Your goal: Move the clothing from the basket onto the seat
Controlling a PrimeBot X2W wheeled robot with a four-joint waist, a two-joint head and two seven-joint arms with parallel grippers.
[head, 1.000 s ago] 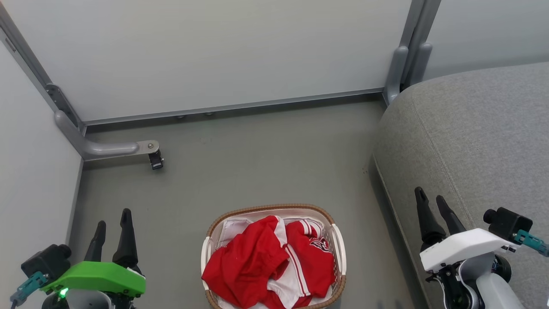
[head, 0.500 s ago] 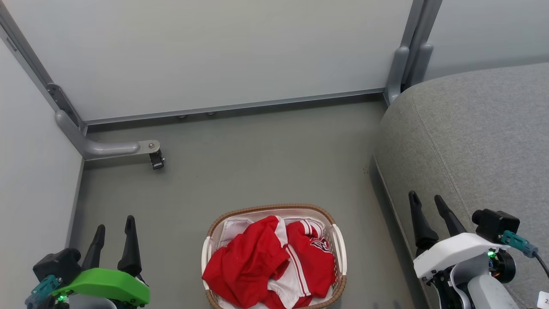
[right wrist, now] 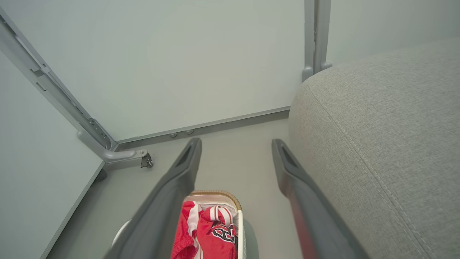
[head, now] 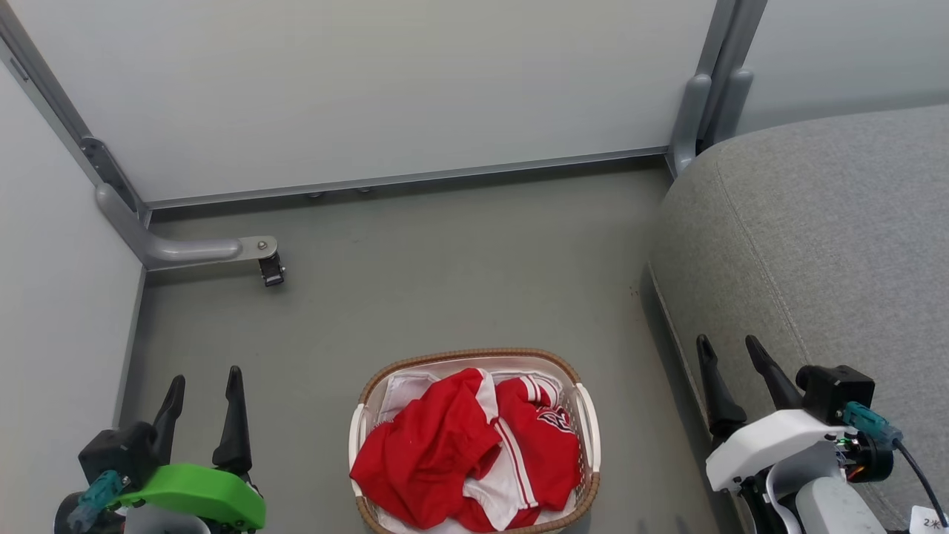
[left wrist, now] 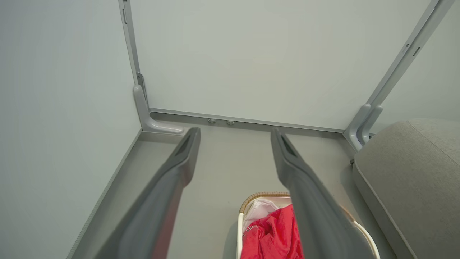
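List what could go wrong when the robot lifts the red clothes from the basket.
The plain red garment overlaps the red white-striped garment in the oval white perforated plastic basket, so one grab may drag both. The thin white liner sheet beneath could get pinched too. The right claw, beside the grey woven seat cushion, may brush it.

This looks like a lab test cell dressed as a home corner. Pale partition panels (head: pixel 371 89) at twelve and nine o'clock stand in grey metal frames (head: pixel 713 74) with a castor foot (head: pixel 200 251) on a grey floor (head: pixel 445 282). A sofa seat (head: pixel 815 237) sits at three o'clock and a laundry basket (head: pixel 474 353) at six.
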